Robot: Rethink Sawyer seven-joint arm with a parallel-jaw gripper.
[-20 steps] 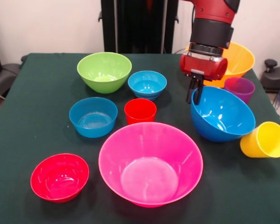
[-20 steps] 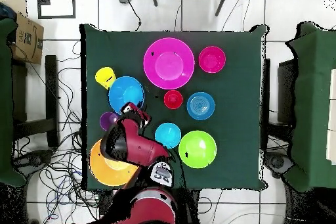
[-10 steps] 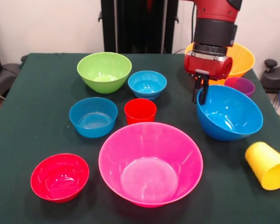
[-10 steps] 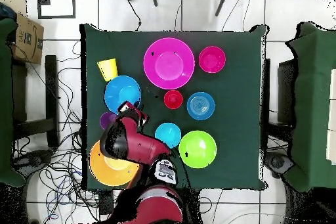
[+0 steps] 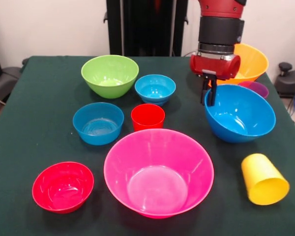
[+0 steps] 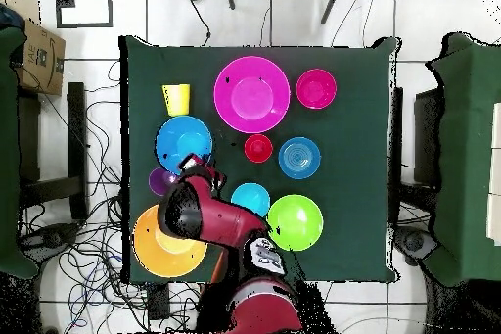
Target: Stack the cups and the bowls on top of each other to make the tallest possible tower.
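Observation:
My gripper (image 5: 210, 96) is shut on the far-left rim of a blue bowl (image 5: 243, 115), one finger inside and one outside; it also shows in the overhead view (image 6: 192, 165) by that bowl (image 6: 183, 140). The purple cup (image 5: 256, 87) and orange bowl (image 5: 251, 61) stand behind it. The yellow cup (image 5: 263, 180) lies on its side. Pink bowl (image 5: 159, 172), small red bowl (image 5: 63, 186), second blue bowl (image 5: 98, 123), red cup (image 5: 147, 116), light-blue bowl (image 5: 155, 88) and green bowl (image 5: 109, 74) stand singly. No stacked tower shows.
The dark green table (image 5: 39, 93) ends close to the right of the yellow cup. In the overhead view, green-covered tables stand at both sides, a cardboard box (image 6: 37, 54) sits at the upper left, and cables lie on the floor.
The gripped blue bowl stayed tilted and shifted slightly. The yellow cup rolled away from it, toward the table's front and the pink bowl.

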